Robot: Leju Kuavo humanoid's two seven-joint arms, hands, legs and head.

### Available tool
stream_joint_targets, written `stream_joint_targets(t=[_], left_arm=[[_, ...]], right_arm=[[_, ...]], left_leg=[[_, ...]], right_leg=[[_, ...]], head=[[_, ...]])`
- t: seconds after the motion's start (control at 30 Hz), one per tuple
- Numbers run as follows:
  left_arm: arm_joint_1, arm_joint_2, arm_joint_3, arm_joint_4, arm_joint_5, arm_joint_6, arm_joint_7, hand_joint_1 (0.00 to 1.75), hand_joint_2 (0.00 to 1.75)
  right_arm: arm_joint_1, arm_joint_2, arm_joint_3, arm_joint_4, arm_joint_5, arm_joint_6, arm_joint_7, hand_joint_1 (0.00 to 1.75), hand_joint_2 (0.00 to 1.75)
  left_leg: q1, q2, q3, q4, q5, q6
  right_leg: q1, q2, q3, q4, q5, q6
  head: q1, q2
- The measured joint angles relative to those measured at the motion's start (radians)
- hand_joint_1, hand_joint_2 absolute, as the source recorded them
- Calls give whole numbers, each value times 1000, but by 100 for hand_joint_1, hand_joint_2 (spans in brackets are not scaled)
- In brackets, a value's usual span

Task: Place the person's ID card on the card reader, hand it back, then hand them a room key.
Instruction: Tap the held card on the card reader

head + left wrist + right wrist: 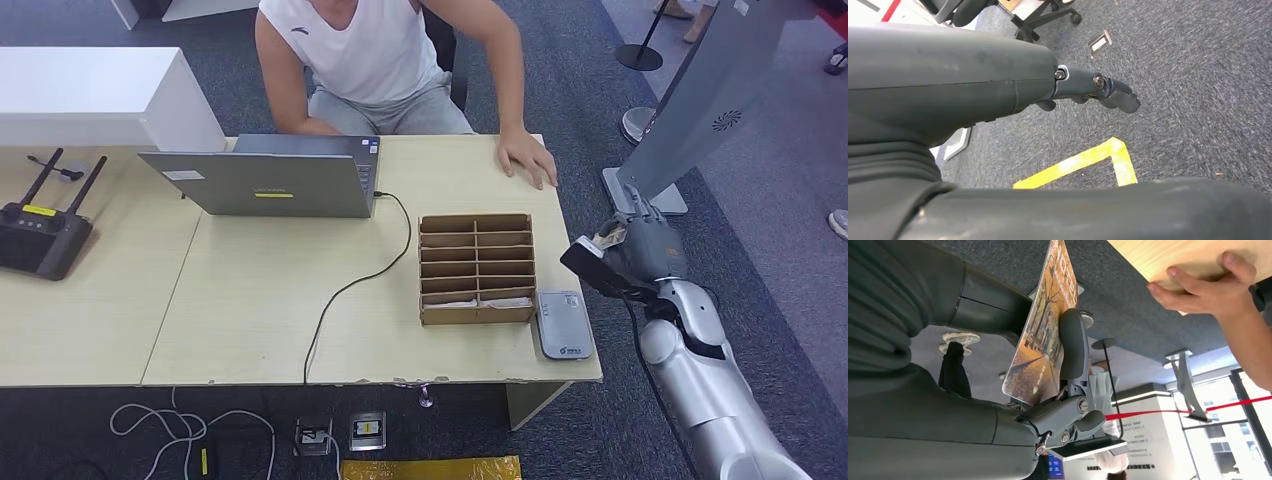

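Observation:
My right hand (645, 250) hovers off the table's right edge, to the right of the cardboard organizer. It grips a card (1045, 325) printed with an autumn street scene, pinched between the thumb and the fingers (1073, 347); the card's edge (607, 238) peeks out above the hand. The grey card reader (564, 323) lies flat at the table's front right corner, just left of and below the hand. A person's hand (527, 155) rests on the table's far right edge, also seen close by as the person's hand (1205, 287). My left hand (1098, 92) hangs over the carpet holding nothing, fingers slightly curled.
A cardboard slot organizer (476, 268) stands left of the reader, with white cards in its front row. A laptop (265, 180) with a black cable sits at the table's far side, a black remote controller on the left table. A grey sign stand (690, 100) rises right of my arm.

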Motion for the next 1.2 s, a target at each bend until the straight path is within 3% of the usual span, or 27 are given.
stream_joint_targets(t=[0.33, 1.2], left_arm=[[0, -2, 5, 0, -6, 1, 0, 0, 0], [-1, -2, 6, 0, -23, 0, 22, 0, 0]], right_arm=[[35, 9, 1, -14, 10, 43, 0, 175, 175], [142, 32, 2, 7, -9, 48, -20, 175, 175]], left_leg=[[0, 0, 0, 0, 0, 0], [0, 0, 0, 0, 0, 0]], right_leg=[[0, 0, 0, 0, 0, 0], [0, 0, 0, 0, 0, 0]], head=[[0, 0], [0, 0]])
